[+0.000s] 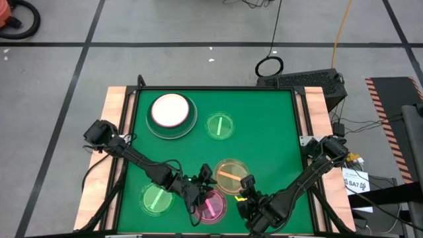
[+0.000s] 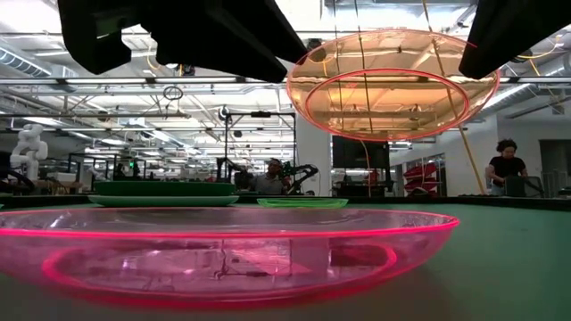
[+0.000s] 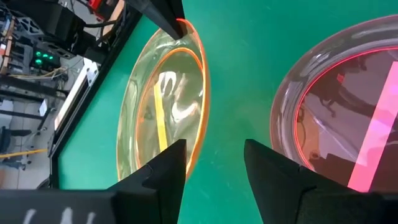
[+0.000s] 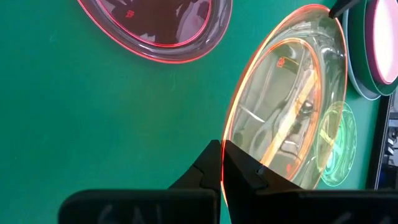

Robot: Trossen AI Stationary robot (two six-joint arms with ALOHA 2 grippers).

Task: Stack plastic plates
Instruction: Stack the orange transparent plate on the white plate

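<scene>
The amber plate (image 4: pixel 292 99) is being pinched by its rim between the closed fingers of the right gripper (image 4: pixel 222 167), so it is being held tilted and clear of the green table (image 1: pixel 264 119); in the low view it is seen hanging in the air. A second dark finger is showing at its far edge. The left gripper (image 3: pixel 214 165) is being held beside the amber plate with its fingers apart and nothing between them, perhaps to steady or receive it. The pink plate (image 1: pixel 210 205) is lying flat just beside and below the amber plate, probably as the base for it. A small green plate (image 1: pixel 156 198) is resting beyond the pink one. Farther from the amber plate, another see-through green plate (image 1: pixel 220 125) is lying, and beside that a stack of large plates (image 1: pixel 172 114), white on dark green.
</scene>
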